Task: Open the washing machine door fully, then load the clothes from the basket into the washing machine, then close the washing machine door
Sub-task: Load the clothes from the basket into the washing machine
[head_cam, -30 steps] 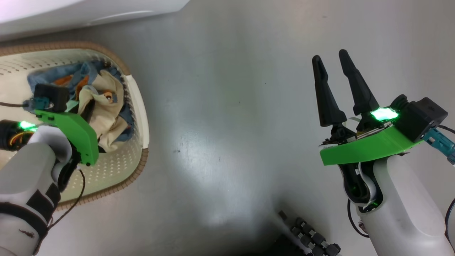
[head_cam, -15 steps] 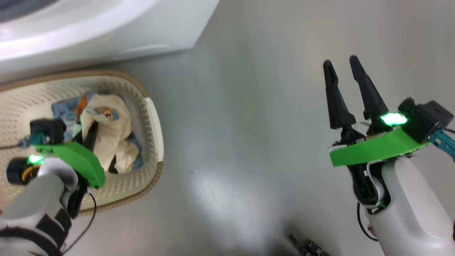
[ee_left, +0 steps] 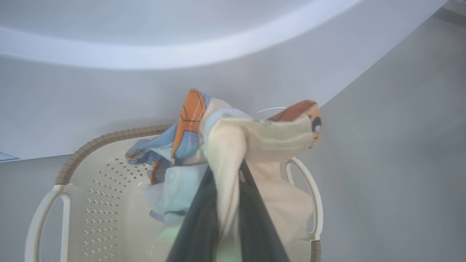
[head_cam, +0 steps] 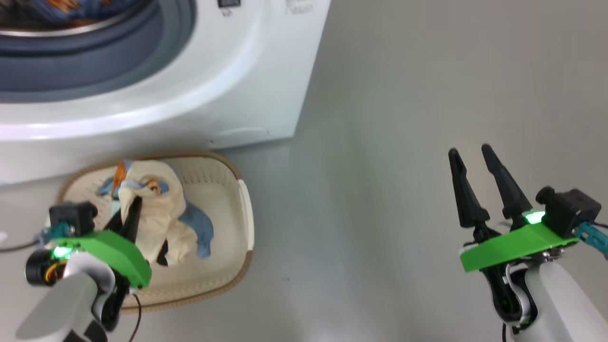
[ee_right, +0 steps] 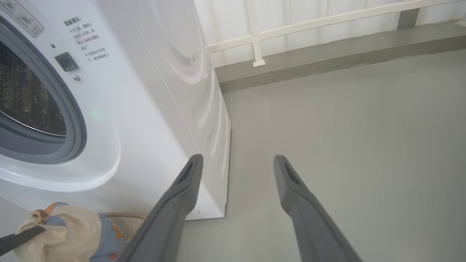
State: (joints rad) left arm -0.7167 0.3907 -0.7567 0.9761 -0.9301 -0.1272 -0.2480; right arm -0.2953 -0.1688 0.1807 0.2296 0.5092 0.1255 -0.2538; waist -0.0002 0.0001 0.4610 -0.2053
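Observation:
The cream basket (head_cam: 244,213) stands on the floor right in front of the white washing machine (head_cam: 256,71). The machine's blue-grey gasket (head_cam: 95,66) is uncovered, and a blue garment with orange prints (head_cam: 71,5) lies in the drum. The washing machine door is out of view. My left gripper (head_cam: 140,209) is shut on a bundle of clothes (head_cam: 156,213), cream with blue trim, which hangs above the basket. In the left wrist view the cloth (ee_left: 269,134) drapes over both fingers. My right gripper (head_cam: 472,152) is open over bare floor, far to the right.
Grey floor stretches to the right of the machine. The right wrist view shows a low kerb (ee_right: 327,58) and a white railing (ee_right: 255,32) behind it. The machine's round cover (head_cam: 240,133) sits low on the front, just above the basket.
The head camera has tilted up, bringing the machine's opening into view. My left gripper has lifted the cream and blue bundle higher out of the basket. The right gripper stays open.

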